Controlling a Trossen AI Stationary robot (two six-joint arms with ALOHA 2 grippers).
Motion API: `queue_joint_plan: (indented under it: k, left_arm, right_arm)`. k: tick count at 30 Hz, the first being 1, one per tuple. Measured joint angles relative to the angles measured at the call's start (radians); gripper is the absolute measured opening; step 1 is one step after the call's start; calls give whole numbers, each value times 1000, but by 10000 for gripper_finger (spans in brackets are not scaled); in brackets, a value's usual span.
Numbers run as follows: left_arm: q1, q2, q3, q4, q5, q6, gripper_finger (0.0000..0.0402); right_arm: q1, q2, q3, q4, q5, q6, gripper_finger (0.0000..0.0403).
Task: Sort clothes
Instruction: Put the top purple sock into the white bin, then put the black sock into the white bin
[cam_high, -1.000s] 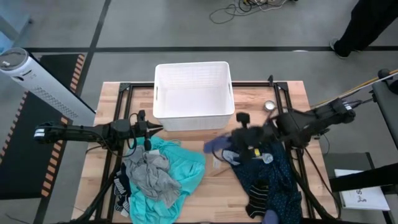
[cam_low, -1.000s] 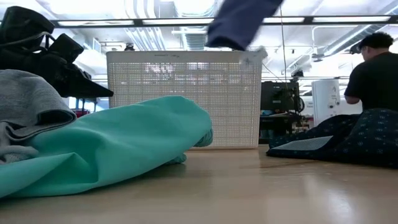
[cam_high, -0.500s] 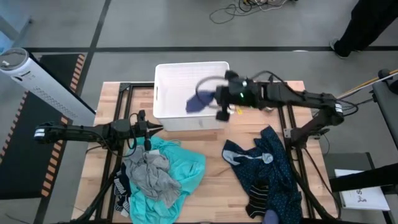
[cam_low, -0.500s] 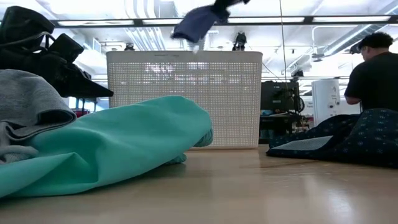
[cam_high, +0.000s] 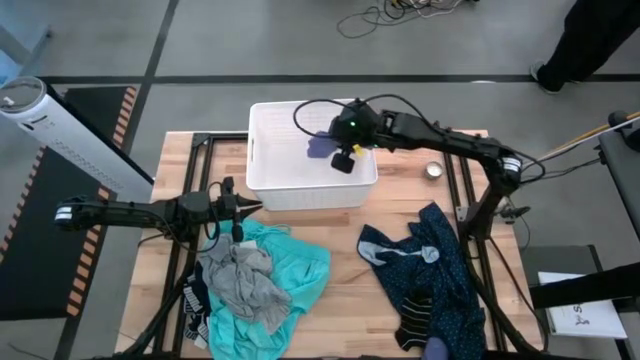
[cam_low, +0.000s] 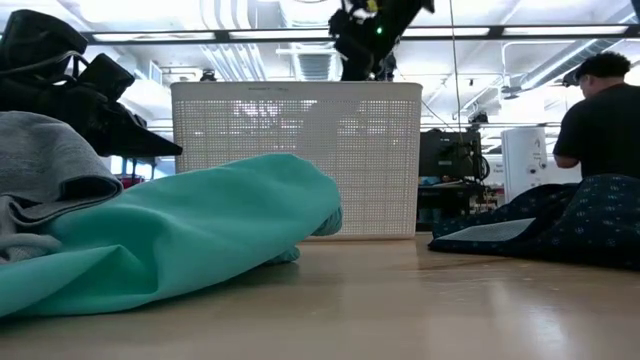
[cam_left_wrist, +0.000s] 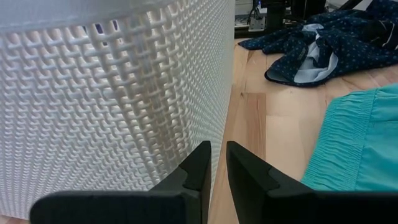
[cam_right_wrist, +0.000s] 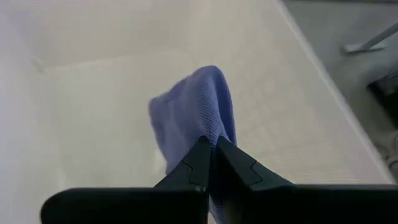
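Observation:
My right gripper (cam_high: 333, 150) is above the inside of the white bin (cam_high: 265, 190), shut on a small periwinkle-blue cloth (cam_right_wrist: 196, 109). A turquoise garment (cam_high: 295, 270) lies on the table's near left, with a grey garment (cam_high: 245, 280) on top of it. A dark blue dotted garment (cam_high: 440, 275) lies spread at the near right. My left gripper (cam_left_wrist: 218, 155) waits empty by the bin's near left wall, above the turquoise garment, its fingers almost together. My right gripper pinches the blue cloth between its two fingers at a bunched fold (cam_right_wrist: 210, 132), coming from above and pointing down into the bin. The cloth hangs below the fingers over the bin's floor; I cannot tell whether its lower end touches it.
A small metal can (cam_high: 433, 170) stands right of the bin. A dark sock (cam_high: 415, 305) lies on the dotted garment. A white tower (cam_high: 60, 130) stands off the table's left. A person (cam_low: 600, 110) is in the room beyond.
My right gripper has gone toward the table's far left, from above the dotted garment to over the bin, staying shut on the small blue cloth. The cloth swung through the air and now hangs inside the bin.

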Motion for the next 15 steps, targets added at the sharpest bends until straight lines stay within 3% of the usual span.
queue_joint_plan:
  k: [7, 15]
  left_arm:
    - [0, 0, 0, 0, 0, 0, 38]
    - [0, 0, 0, 1, 0, 0, 38]
  right_arm:
    - [-13, 11, 0, 4, -56, 25, 15]
    - [-9, -2, 51, -72, -66, 75, 139]
